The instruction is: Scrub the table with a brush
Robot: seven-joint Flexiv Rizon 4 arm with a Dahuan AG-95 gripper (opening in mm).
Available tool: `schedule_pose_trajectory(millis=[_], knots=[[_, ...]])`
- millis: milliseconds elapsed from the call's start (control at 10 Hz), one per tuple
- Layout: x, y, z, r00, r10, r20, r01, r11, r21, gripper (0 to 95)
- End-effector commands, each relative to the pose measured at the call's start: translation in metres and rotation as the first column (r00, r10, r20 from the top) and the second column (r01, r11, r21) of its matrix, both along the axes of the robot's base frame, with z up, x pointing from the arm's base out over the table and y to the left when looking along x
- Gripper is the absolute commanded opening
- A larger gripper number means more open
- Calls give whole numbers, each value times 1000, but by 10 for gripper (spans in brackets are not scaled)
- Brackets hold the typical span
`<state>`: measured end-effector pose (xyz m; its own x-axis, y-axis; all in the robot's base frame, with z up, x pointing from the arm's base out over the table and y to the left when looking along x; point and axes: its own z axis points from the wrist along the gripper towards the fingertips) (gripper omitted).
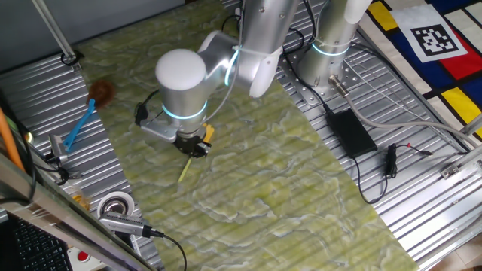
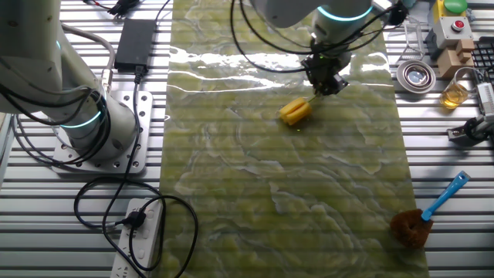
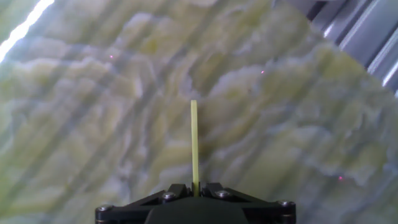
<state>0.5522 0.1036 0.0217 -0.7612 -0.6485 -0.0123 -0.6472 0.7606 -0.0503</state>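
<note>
The table [image 1: 301, 188] is a pale green-yellow marbled sheet. The brush has a blocky yellow head [image 2: 295, 112] resting on it and a thin yellow-green handle [image 1: 184, 172]. My gripper [image 1: 194, 144] is shut on the handle near the head, just above the table [image 2: 270, 193]. In the other fixed view the gripper [image 2: 326, 81] is up and to the right of the head. In the hand view the handle [image 3: 194, 137] sticks straight out from between the closed jaws of the gripper [image 3: 194, 186] over the table [image 3: 93, 124]; the head is hidden there.
A blue-handled brush with a brown head [image 1: 79, 128] [image 2: 424, 220] lies at the sheet's edge on ribbed metal. A black power adapter [image 1: 350, 132] and cables lie beside the arm's base [image 1: 331, 60]. A tape roll [image 1: 117, 205], a second arm's base [image 2: 77, 116] and a power strip [image 2: 139, 239] stand on the panels.
</note>
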Motion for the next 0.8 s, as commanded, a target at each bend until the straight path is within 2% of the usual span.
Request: schedule_pose_trajectory(millis=[100,400,500,600,800], knots=[[11,3,0,1000,0,8,0,1000,0,0],[34,24,0,999,-49,7,49,999,9,0],[39,33,-3,997,-74,13,74,997,15,0],[42,41,-8,995,-96,23,95,995,20,0],[46,54,-11,989,-148,21,147,989,22,0]])
